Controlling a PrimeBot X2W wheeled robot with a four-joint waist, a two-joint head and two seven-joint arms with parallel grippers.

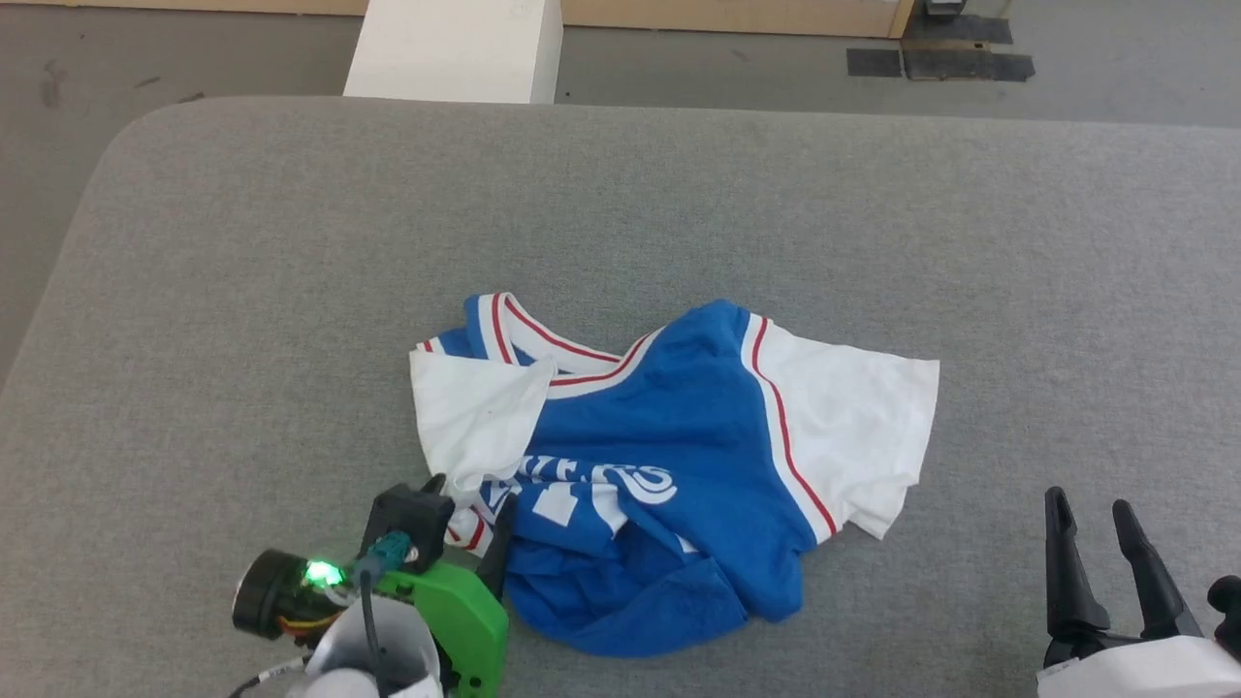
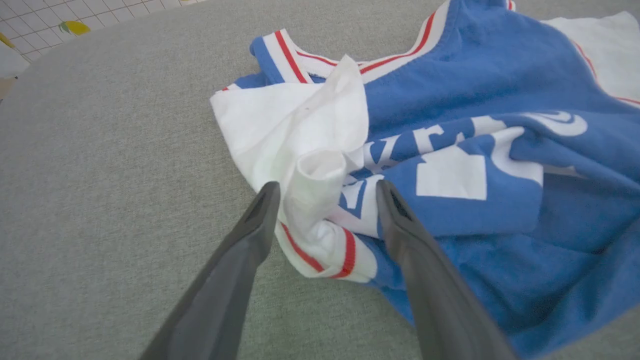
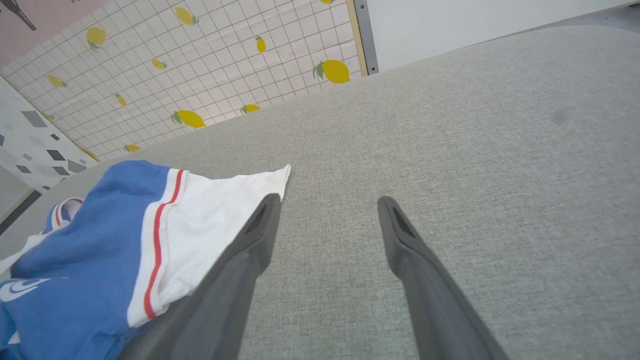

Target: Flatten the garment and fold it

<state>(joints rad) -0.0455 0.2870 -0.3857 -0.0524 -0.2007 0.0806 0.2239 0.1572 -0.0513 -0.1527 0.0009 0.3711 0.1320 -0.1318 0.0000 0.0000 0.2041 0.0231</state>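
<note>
On the grey fabric-covered table [image 1: 620, 194], front and centre: one garment [image 1: 679, 427], a royal-blue jersey shirt, crumpled rather than flat. Its collar [image 1: 543, 344], white with red stripes, lies on the far side. The blue lower part is bunched in folds on the near side. White lettering [image 1: 620, 480] runs across the chest, creased and partly lost in a fold.

Right sleeve [image 1: 853, 427], on the robot's right: white, spread fairly flat, with a red stripe along its seam.

Left sleeve [image 1: 475, 407], on the robot's left: white, folded in over the chest, with its red-striped cuff [image 2: 340, 255] rumpled at the near edge.

Left gripper [image 2: 327, 186]: fingers spread wide, one on each side of the rumpled left sleeve and cuff, tips low at the cloth. Whether the tips touch the fabric cannot be told. A green housing [image 1: 465, 611] and a lit green lamp [image 1: 320, 574] sit on its wrist.

Right gripper [image 1: 1089, 500]: fingers apart, holding nothing, over bare table near the right sleeve's outer edge.

Beyond the table's far edge: grey floor [image 1: 194, 58], a white block [image 1: 456, 48] and dark mats [image 1: 940, 60].

Right wrist view, background: a tiled wall [image 3: 200, 65] with a lemon print.
</note>
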